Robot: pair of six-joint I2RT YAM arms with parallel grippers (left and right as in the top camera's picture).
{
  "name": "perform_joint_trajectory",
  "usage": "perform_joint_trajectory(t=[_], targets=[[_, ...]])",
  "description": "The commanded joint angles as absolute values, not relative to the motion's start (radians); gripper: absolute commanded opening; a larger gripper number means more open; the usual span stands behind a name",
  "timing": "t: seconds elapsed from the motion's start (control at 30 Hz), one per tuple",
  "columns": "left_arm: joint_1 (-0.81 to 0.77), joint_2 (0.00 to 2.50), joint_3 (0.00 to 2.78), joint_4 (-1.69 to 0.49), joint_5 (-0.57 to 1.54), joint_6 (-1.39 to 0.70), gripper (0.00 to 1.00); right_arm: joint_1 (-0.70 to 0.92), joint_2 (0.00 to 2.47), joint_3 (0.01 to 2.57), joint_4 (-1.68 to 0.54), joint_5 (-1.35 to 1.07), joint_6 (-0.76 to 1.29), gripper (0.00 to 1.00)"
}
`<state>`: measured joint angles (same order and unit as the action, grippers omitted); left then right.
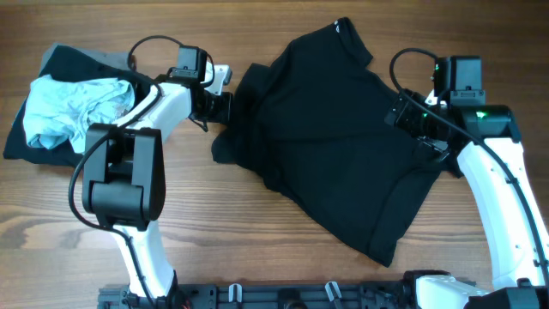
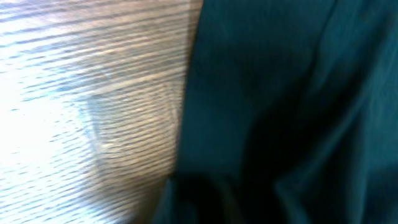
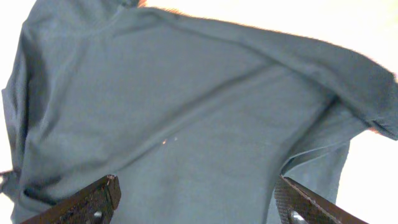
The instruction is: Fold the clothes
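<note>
Left claw (image 1: pixel 216 105): at black garment (image 1: pixel 326 129) 9 o'clock edge, grip state unreadable. Right claw (image 3: pixel 196 190): released, spread over garment, 3 o'clock side.

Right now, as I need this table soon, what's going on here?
A large black fabric T-shirt lies spread, unfolded, on the wooden table. The left gripper is at its left edge, grip unclear; the right gripper hangs open over its right side. A crumpled light blue garment lies aside on darker clothes.
</note>
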<state>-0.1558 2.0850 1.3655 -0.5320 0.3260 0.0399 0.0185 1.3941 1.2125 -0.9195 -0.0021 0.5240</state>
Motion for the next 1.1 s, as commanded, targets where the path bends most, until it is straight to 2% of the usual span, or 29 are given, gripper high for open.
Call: perform_joint_trajectory(t=[0.0, 0.07, 0.2, 0.33, 0.43, 0.53, 0.57, 0.63, 0.73, 0.87, 0.9, 0.93, 1.0, 1.03, 1.07], targets=[[-0.167, 2.114, 1.36, -0.574, 0.314, 0.036, 0.04, -0.03, 1.401, 1.219, -0.92, 0.06, 0.591, 0.84], [-0.156, 2.11, 1.37, -0.606, 0.224, 0.013, 0.04, -0.067, 1.402, 1.219, -0.919, 0.06, 0.592, 0.84], [-0.085, 2.104, 1.414, -0.676, -0.075, -0.177, 0.04, -0.171, 1.407, 1.212, -0.893, 0.06, 0.52, 0.82], [0.017, 2.074, 1.42, -0.689, -0.095, -0.281, 0.04, -0.197, 1.446, 1.153, -0.748, 0.06, 0.306, 0.83], [0.072, 2.043, 1.42, -0.677, 0.0, -0.292, 0.04, -0.208, 1.546, 1.139, -0.739, 0.181, 0.344, 0.83], [0.068, 2.023, 1.42, -0.663, 0.194, -0.179, 0.09, -0.281, 1.65, 1.139, -0.773, 0.191, 0.432, 0.75], [0.055, 2.022, 1.42, -0.659, 0.257, -0.139, 0.16, -0.319, 1.686, 1.139, -0.804, 0.179, 0.469, 0.62], [0.035, 2.022, 1.42, -0.661, 0.292, -0.103, 0.23, -0.376, 1.719, 1.139, -0.85, 0.146, 0.521, 0.52], [-0.018, 2.022, 1.42, -0.671, 0.292, -0.028, 0.3, -0.481, 1.75, 1.136, -0.896, 0.002, 0.522, 0.52], [-0.093, 2.022, 1.42, -0.677, 0.29, 0.023, 0.47, -0.552, 1.781, 1.133, -0.927, -0.076, 0.496, 0.69], [-0.107, 2.022, 1.42, -0.677, 0.29, 0.023, 0.48, -0.553, 1.786, 1.126, -0.918, -0.076, 0.497, 0.69], [-0.117, 2.022, 1.42, -0.677, 0.29, 0.023, 0.49, -0.553, 1.791, 1.114, -0.899, -0.088, 0.498, 0.63], [-0.133, 2.022, 1.42, -0.678, 0.291, 0.023, 0.49, -0.553, 1.794, 1.091, -0.859, -0.118, 0.502, 0.58], [-0.137, 2.022, 1.42, -0.681, 0.291, 0.022, 0.49, -0.553, 1.794, 1.078, -0.836, -0.125, 0.511, 0.58], [-0.14, 2.022, 1.42, -0.686, 0.292, 0.022, 0.49, -0.553, 1.794, 1.065, -0.81, -0.123, 0.526, 0.65]])
